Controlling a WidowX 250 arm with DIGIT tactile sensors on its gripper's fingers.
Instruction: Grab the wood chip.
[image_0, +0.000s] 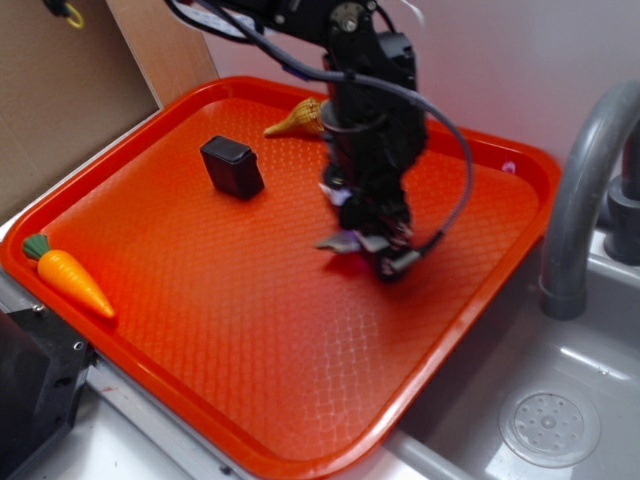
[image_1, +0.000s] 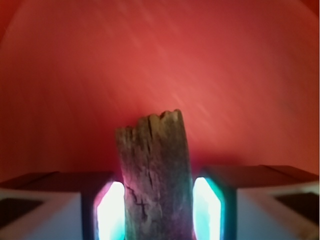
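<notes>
The wood chip (image_1: 157, 170), a cracked grey-brown sliver, stands up between my two glowing pads (image_1: 111, 210) in the wrist view, with both pads against its sides. My gripper (image_1: 157, 212) is shut on it. In the exterior view the gripper (image_0: 375, 250) hangs low over the middle right of the orange tray (image_0: 200, 300). A pale end of the wood chip (image_0: 338, 243) sticks out to the left of the fingers. Whether the chip touches the tray I cannot tell. The tray behind it is blurred in the wrist view.
A black box (image_0: 232, 166) stands at the tray's back left, and a tan seashell (image_0: 300, 118) lies at the back rim. A toy carrot (image_0: 70, 277) rests on the left rim. A grey faucet (image_0: 585, 180) and a sink drain (image_0: 550, 425) are to the right. Cardboard stands at the back left.
</notes>
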